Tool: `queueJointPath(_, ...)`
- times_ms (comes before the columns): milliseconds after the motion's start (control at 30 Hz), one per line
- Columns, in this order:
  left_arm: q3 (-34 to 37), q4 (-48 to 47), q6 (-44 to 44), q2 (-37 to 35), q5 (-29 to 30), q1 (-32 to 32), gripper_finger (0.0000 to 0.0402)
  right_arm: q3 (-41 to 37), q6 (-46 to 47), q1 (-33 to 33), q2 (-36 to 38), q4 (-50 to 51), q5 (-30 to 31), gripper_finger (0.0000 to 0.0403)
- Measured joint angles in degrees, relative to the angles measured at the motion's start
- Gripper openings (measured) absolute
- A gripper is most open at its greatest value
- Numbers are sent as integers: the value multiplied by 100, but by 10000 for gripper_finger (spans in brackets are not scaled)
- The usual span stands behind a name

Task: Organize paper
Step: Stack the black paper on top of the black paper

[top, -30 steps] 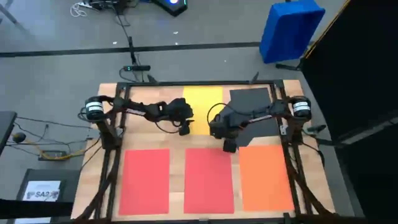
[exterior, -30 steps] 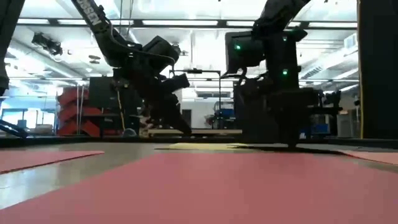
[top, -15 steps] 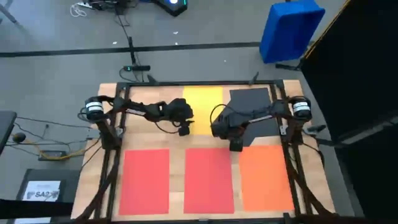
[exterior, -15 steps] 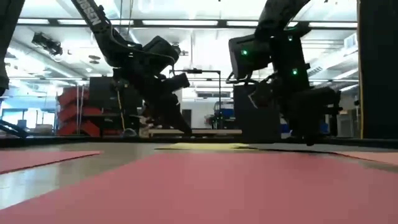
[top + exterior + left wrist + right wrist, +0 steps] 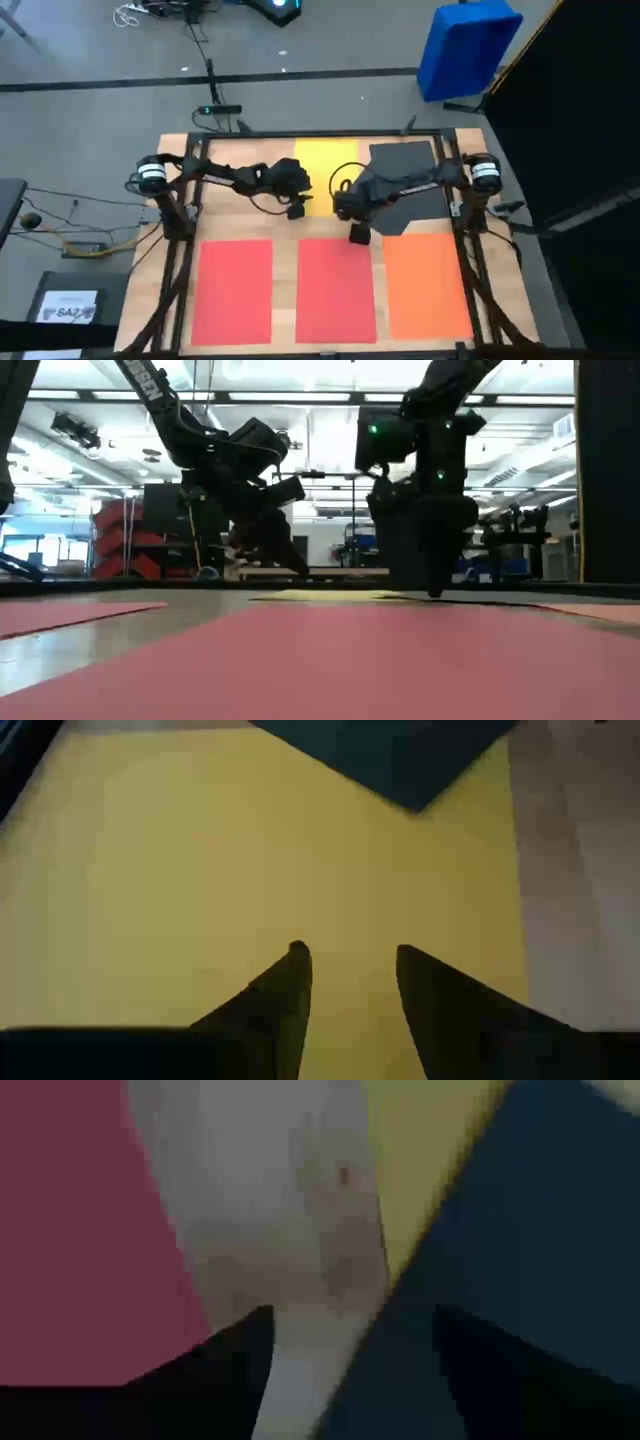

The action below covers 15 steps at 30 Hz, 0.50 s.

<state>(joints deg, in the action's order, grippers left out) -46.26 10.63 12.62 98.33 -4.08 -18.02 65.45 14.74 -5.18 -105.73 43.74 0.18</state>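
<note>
Five sheets of paper lie flat on the wooden table (image 5: 250, 215). Yellow (image 5: 325, 160) is at the far middle, and dark grey (image 5: 405, 170) lies askew at the far right, one corner over the yellow (image 5: 400, 750). Two red sheets (image 5: 235, 290) (image 5: 335, 290) and an orange one (image 5: 425, 285) lie along the near edge. My left gripper (image 5: 297, 208) (image 5: 350, 955) stands open, slanting down low over the yellow sheet (image 5: 200, 850). My right gripper (image 5: 357, 235) (image 5: 350, 1330) is open and points down over bare wood (image 5: 270, 1210) between the middle red sheet and the dark sheet.
A blue bin (image 5: 468, 45) stands on the floor beyond the far right corner. A dark box with a white label (image 5: 68, 305) sits on the floor at the near left. The arms' bases (image 5: 150, 175) (image 5: 482, 172) and dark rails run along both table sides.
My right gripper has swung a little toward the table's right edge and then back toward the left, turning at the wrist. It now stands over the bare wood by the middle red sheet's far edge. The sheets lie as before.
</note>
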Motion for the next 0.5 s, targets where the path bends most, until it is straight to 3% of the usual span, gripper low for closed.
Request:
queueJointPath(233, 0, -13, -30, 102, -180, 2, 131, -355, -64, -441, 32, -276, -417, 242)
queueJointPath(500, -2, -88, -95, 389, -210, -47, 131, -355, -980, -469, 79, -23, -428, 237)
